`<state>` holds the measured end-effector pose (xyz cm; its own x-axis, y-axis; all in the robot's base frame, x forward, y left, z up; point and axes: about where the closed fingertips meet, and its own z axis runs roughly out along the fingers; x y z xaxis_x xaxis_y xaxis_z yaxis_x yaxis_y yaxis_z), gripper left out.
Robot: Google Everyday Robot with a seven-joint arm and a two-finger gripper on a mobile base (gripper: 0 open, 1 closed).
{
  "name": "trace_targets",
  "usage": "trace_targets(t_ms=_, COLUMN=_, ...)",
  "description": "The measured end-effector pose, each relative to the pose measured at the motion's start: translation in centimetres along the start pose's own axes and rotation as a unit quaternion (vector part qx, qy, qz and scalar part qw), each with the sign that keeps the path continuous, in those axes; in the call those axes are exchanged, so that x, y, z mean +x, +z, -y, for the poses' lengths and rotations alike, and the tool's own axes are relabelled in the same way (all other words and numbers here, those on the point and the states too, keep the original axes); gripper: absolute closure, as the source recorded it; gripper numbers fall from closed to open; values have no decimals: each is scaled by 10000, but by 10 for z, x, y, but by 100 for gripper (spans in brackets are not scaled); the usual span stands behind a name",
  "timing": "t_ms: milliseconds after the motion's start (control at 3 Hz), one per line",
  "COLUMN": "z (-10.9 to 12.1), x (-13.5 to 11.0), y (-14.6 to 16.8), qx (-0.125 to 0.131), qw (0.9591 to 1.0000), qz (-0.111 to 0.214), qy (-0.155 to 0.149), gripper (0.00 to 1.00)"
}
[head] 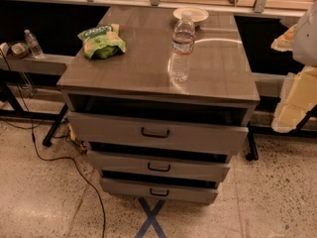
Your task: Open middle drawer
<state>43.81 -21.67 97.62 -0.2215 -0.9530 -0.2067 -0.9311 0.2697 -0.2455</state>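
Note:
The grey wood-grain cabinet (143, 63) stands in the middle of the camera view with three drawers. The middle drawer (198, 170) has a wide low front and a small black bail handle (159, 168). A dark gap shows above its front. The taller top drawer (109, 128) is pulled out a little, and the bottom drawer (188, 195) sits lowest. My gripper (290, 108) shows as pale cream shapes at the right edge, beside the cabinet's right side, apart from all the drawers and holding nothing that I can see.
On the cabinet top lie a green snack bag (101, 40), an upright water bottle (182, 46) and a white plate (190, 15). A small bottle (33, 43) stands on a ledge at left. A black cable (74, 172) and a blue tape cross (151, 219) are on the floor.

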Motion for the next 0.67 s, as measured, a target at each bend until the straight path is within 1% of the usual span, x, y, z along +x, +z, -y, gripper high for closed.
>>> trace_targets(t_ms=333, z=-1, x=1, y=2, qx=35, qw=10000, qz=52, qy=22, gripper=0)
trace_targets(t_ms=667, z=-13, x=16, y=30, qx=26, qw=9996, qz=242, qy=118, gripper=0)
